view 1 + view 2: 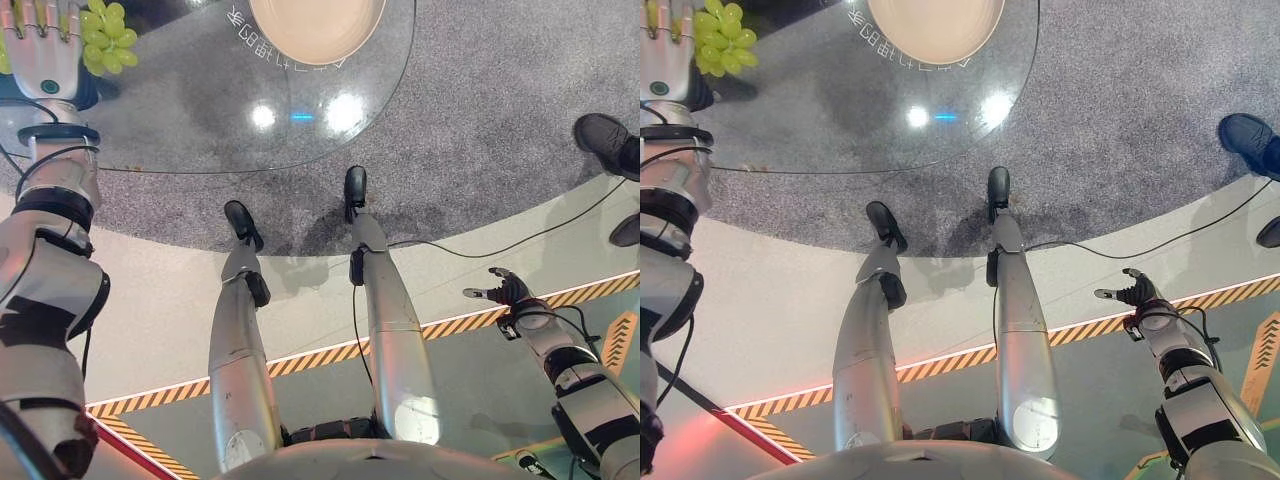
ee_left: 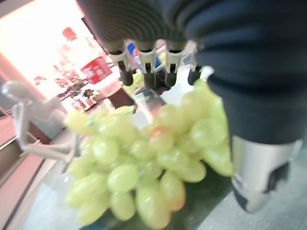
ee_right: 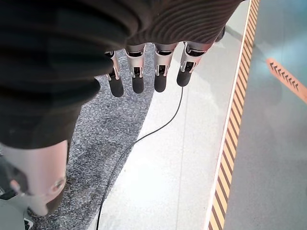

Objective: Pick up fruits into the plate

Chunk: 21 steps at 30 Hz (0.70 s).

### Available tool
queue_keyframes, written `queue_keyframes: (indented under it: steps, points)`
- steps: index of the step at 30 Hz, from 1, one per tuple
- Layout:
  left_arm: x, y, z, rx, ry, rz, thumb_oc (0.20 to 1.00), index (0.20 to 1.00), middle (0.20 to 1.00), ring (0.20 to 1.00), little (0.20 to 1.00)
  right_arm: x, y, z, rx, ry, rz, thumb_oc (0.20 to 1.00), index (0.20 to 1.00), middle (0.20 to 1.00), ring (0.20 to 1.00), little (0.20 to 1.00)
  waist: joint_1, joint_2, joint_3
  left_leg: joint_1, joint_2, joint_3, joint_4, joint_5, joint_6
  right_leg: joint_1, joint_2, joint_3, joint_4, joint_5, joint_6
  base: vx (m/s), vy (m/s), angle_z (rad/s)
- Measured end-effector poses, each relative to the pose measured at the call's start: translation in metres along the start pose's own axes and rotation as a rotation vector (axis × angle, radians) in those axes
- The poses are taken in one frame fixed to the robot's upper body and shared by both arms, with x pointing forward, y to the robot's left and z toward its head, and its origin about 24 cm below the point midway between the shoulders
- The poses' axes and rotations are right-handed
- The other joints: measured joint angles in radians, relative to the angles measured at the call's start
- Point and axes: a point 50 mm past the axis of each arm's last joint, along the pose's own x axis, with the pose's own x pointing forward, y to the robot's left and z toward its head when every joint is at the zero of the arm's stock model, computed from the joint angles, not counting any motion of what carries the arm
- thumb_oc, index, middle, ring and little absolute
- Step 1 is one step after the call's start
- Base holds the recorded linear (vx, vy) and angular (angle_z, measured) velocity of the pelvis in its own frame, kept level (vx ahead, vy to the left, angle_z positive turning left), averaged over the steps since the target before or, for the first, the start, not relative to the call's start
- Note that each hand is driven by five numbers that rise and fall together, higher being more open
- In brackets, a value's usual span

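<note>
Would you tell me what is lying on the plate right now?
The visible part of the plate is bare, with no fruit on it; its far side is cut off by the view's edge. The grapes sit apart on the glass table, beside the left hand.

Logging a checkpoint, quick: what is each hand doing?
Left hand: open, beside the bunch of green grapes, not gripping.
Right hand: open, empty.
</note>
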Motion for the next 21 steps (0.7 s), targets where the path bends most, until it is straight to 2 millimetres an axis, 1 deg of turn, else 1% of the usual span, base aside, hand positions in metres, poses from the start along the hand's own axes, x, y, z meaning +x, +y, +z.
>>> queue_keyframes:
  steps: [2, 5, 6, 11, 15, 21]
  points:
    - [0.001, 0.0, -0.005, -0.01, 0.027, -0.016, 1.0, 1.0, 1.0, 1.0, 1.0, 0.0, 0.0, -0.001, -0.001, 0.002, 0.001, 1.0, 1.0, 1.0, 1.0, 1.0, -0.001, -0.001, 0.0, -0.002, -0.003, -0.002, -0.001, 0.004, 0.004, -0.001, -0.003, -0.002, 0.0, 0.005, -0.006, -0.04, 0.048, 0.03]
    - [0.0, -0.008, -0.005, -0.107, 0.043, -0.155, 1.0, 1.0, 1.0, 1.0, 1.0, -0.001, 0.001, -0.003, -0.001, 0.006, 0.005, 1.0, 1.0, 1.0, 1.0, 1.0, -0.002, -0.002, -0.001, 0.001, -0.007, -0.003, -0.004, 0.001, 0.002, 0.004, -0.006, -0.002, -0.003, -0.001, 0.002, 0.07, 0.042, 0.03]
    - [0.0, -0.009, -0.005, -0.14, 0.052, -0.187, 1.0, 1.0, 1.0, 1.0, 1.0, -0.001, 0.001, -0.003, -0.001, 0.006, 0.006, 1.0, 1.0, 1.0, 1.0, 1.0, -0.004, -0.002, -0.001, 0.002, -0.007, -0.004, -0.005, 0.003, 0.006, 0.008, -0.006, -0.004, -0.008, 0.004, -0.004, 0.0, 0.026, 0.04]
    - [0.011, -0.003, -0.001, -0.269, 0.066, -0.298, 1.0, 1.0, 1.0, 1.0, 1.0, -0.001, 0.002, -0.002, 0.0, -0.002, 0.013, 1.0, 1.0, 1.0, 1.0, 1.0, -0.006, -0.004, -0.002, 0.011, -0.011, -0.008, -0.004, 0.0, 0.006, 0.025, -0.008, -0.007, -0.016, 0.005, -0.005, 0.0, 0.009, 0.02]
    - [0.013, -0.004, -0.002, -0.274, 0.057, -0.36, 1.0, 1.0, 1.0, 1.0, 1.0, -0.001, 0.002, 0.0, 0.018, -0.011, 0.026, 1.0, 1.0, 1.0, 1.0, 1.0, -0.016, -0.005, -0.003, 0.02, -0.009, -0.006, -0.004, -0.006, 0.002, 0.041, -0.007, -0.008, -0.033, 0.008, 0.0, 0.0, 0.0, 0.0]
    - [0.014, -0.003, -0.003, -0.225, 0.006, -0.365, 1.0, 1.0, 1.0, 1.0, 1.0, -0.003, 0.005, -0.005, 0.016, -0.014, 0.035, 1.0, 1.0, 1.0, 1.0, 1.0, -0.019, -0.006, -0.003, 0.018, -0.009, -0.004, 0.0, -0.011, 0.008, 0.048, -0.006, -0.007, -0.05, 0.016, 0.001, 0.0, 0.0, 0.0]
